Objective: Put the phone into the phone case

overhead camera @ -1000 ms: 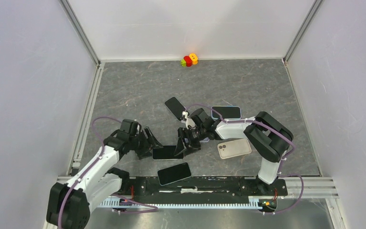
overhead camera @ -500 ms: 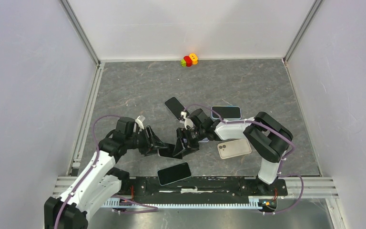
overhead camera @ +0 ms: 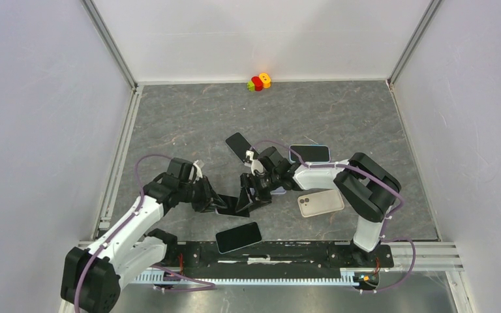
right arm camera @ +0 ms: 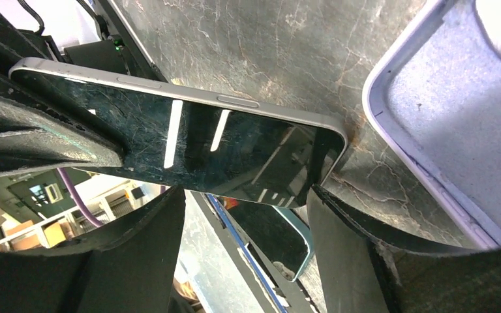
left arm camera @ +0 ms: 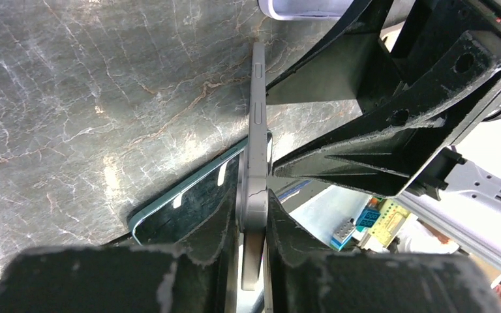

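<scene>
The left gripper (left arm camera: 253,218) has slid in toward the middle and squeezed shut, and the phone (right arm camera: 189,143) that lay flat a second ago is now lifted and tilted. In the left wrist view the two black fingers pinch the phone's thin grey side, one on each face. The right gripper (right arm camera: 244,195) is spread wide. Its fingers sit on both sides of the phone's dark glass, and the right one is close to the phone's corner. The phone is just below the middle of the top view, between the two grippers. The phone case (right arm camera: 430,124) lies open side up on the table (overhead camera: 189,124) at the right edge of the right wrist view, just beside the phone. Its pale purple inside and rim show. A flat phone (left arm camera: 186,205) with a blue-green rim lies under the raised one. A phone with a blue rim (overhead camera: 310,154) lies right of the middle of the top view. A tan phone back (overhead camera: 321,203) lies below it.
</scene>
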`<state>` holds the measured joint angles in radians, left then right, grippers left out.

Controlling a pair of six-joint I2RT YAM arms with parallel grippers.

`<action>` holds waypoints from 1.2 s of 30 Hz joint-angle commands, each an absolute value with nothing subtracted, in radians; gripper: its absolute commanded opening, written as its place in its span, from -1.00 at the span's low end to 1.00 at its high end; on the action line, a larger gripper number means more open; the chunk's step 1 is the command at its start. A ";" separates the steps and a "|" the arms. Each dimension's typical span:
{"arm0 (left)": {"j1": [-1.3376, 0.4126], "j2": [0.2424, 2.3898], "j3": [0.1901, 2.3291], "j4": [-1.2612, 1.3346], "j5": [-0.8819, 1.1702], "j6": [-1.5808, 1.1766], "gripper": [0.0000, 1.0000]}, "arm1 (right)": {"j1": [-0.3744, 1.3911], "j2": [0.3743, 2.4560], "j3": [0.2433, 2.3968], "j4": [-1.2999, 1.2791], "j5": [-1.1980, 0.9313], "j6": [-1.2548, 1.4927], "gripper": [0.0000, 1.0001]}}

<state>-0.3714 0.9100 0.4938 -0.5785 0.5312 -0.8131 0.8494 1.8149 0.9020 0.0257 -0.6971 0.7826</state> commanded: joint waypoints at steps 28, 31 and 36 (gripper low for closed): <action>-0.380 0.861 0.670 0.058 0.873 -1.043 -0.96 | 0.467 1.272 0.839 0.106 -0.951 0.906 0.39; -0.380 0.881 0.672 0.067 0.856 -1.043 -0.96 | 0.468 1.272 0.846 0.162 -0.967 0.950 0.23; -0.380 0.916 0.673 0.099 0.855 -1.052 -0.94 | 0.468 1.280 0.844 0.238 -1.000 1.001 -0.23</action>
<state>-0.3775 0.9028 0.6579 -0.0265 0.8104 -1.0058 0.4644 1.3006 0.8307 0.1036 -0.9398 0.9199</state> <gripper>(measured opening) 0.198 0.472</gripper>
